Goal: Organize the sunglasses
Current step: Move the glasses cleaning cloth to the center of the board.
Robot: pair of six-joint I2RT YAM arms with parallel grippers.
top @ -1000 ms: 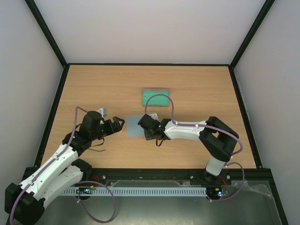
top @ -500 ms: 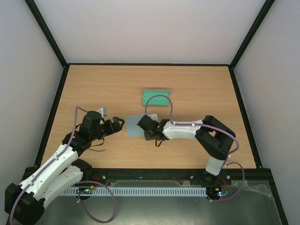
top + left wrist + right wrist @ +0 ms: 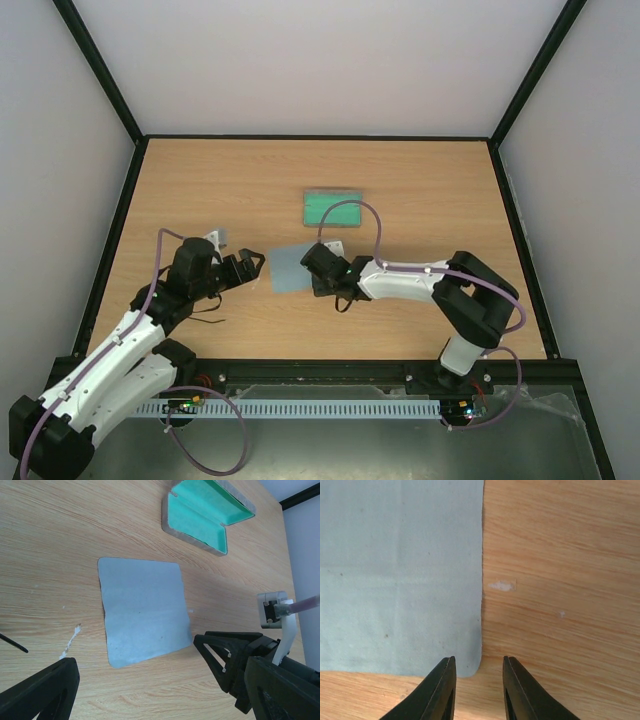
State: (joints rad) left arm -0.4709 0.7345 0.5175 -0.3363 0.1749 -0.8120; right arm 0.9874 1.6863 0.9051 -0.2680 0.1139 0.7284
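Of the sunglasses I see only fine black lines on the table by my left arm (image 3: 207, 313), and one thin black arm at the left edge of the left wrist view (image 3: 12, 643); the rest is hidden. My left gripper (image 3: 248, 267) is open wide and empty, just left of the light blue cloth (image 3: 288, 268). My right gripper (image 3: 479, 687) is open by a narrow gap, low over the cloth's near right corner (image 3: 470, 667), holding nothing. Its fingers (image 3: 227, 638) show in the left wrist view. The grey case with green inside (image 3: 332, 209) lies open behind the cloth.
The cloth (image 3: 142, 610) lies flat between the two grippers, and the case (image 3: 205, 512) is beyond it. The wooden table (image 3: 430, 190) is walled by black frame posts and pale side panels. A purple cable loops above the right arm (image 3: 350, 205).
My right gripper has shifted slightly to the right at the cloth's edge and its cable loop has risen. The left arm has hardly moved.
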